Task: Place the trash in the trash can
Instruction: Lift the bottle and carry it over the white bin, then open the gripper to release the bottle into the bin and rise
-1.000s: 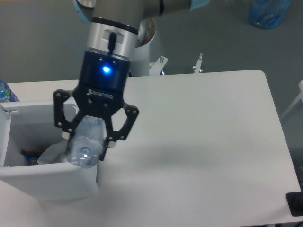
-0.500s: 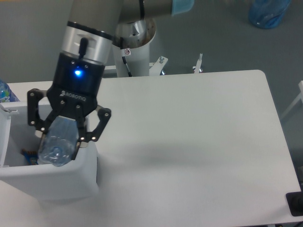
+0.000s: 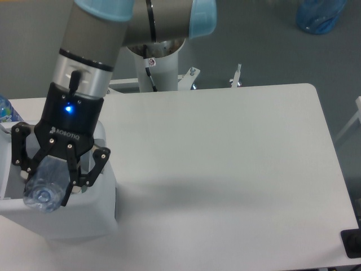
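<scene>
My gripper point(image 3: 48, 183) hangs over the white trash can point(image 3: 84, 217) at the table's left front. It is shut on a crushed clear plastic bottle point(image 3: 44, 186), whose cap end points toward the camera. The bottle is held above the can's front rim. My arm and gripper hide most of the can's inside. The crumpled wrapper cannot be seen from here.
A blue-capped bottle point(image 3: 5, 110) peeks in at the left edge behind the can. A big blue jug point(image 3: 318, 16) stands on the floor at the top right. The white table point(image 3: 225, 169) stretches to the right. The arm's base post point(image 3: 158, 62) stands behind the table.
My gripper has carried the bottle leftward and slightly toward the front, from the can's right rim to over its front rim. The grip on the bottle is unchanged.
</scene>
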`<act>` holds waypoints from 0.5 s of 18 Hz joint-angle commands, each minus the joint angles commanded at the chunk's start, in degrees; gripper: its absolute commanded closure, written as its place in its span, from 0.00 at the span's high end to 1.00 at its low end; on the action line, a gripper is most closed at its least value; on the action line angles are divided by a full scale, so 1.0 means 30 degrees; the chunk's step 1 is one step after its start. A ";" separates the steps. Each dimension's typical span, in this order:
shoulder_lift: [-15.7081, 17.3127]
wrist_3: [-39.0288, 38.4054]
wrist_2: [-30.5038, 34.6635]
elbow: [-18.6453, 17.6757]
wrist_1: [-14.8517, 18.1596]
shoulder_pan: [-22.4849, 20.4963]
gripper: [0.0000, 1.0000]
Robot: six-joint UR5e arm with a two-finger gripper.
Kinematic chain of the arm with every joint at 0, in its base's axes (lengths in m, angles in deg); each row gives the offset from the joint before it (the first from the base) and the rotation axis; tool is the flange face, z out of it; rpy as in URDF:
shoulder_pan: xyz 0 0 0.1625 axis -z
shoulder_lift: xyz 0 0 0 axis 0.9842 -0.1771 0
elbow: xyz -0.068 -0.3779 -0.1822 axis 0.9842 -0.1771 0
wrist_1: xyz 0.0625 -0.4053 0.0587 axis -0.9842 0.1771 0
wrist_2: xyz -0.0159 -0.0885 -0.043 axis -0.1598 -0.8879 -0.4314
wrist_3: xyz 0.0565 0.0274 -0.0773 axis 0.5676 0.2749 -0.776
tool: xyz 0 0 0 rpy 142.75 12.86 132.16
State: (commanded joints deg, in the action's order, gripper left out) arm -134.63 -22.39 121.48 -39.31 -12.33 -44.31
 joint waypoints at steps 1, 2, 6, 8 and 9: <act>-0.0117 0.0029 0.0029 0.0029 0.0000 0.0118 0.59; -0.0177 0.0030 0.0029 0.0030 0.0000 0.0148 0.59; -0.0440 0.0436 0.0029 -0.0029 -0.0029 0.0265 0.79; -0.0500 0.1577 0.0030 -0.0058 0.0000 0.0353 1.00; -0.0471 0.1756 0.0029 -0.0116 0.0000 0.0440 1.00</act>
State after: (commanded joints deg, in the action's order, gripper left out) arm -136.04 -17.12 121.57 -39.66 -12.33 -42.99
